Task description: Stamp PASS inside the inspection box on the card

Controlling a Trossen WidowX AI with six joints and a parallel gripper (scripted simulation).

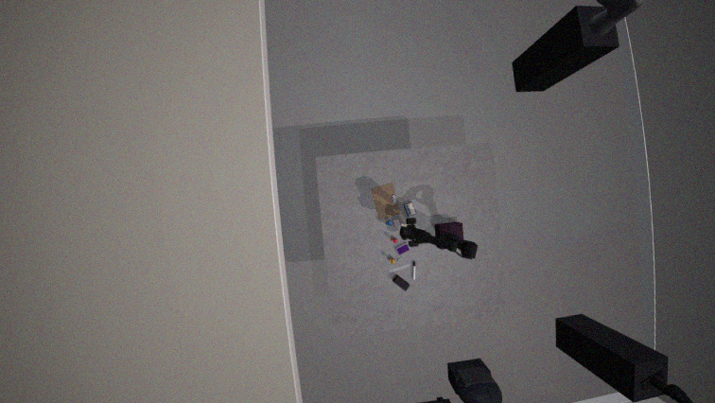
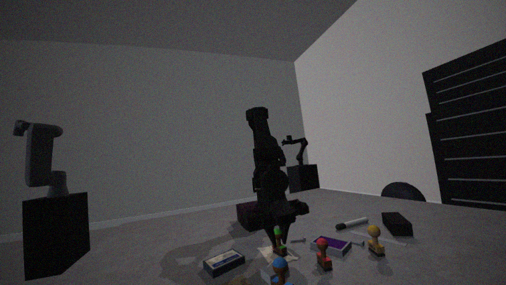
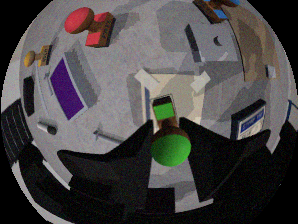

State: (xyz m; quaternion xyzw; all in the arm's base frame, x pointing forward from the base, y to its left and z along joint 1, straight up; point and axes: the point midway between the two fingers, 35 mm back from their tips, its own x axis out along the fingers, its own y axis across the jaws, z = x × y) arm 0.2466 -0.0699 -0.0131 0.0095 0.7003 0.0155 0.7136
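Four knobbed stamps (image 2: 278, 241), one purple ink pad (image 2: 331, 245), one marker (image 2: 351, 223), one card (image 2: 268, 251).

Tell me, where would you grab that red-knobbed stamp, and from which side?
Grip the red-knobbed stamp by the narrow stem just under its round knob, coming straight down from above. It stands upright on its block base, so the knob faces up and the stem gives two opposite sides to pinch. The gripper holds the green-knobbed stamp the same way.
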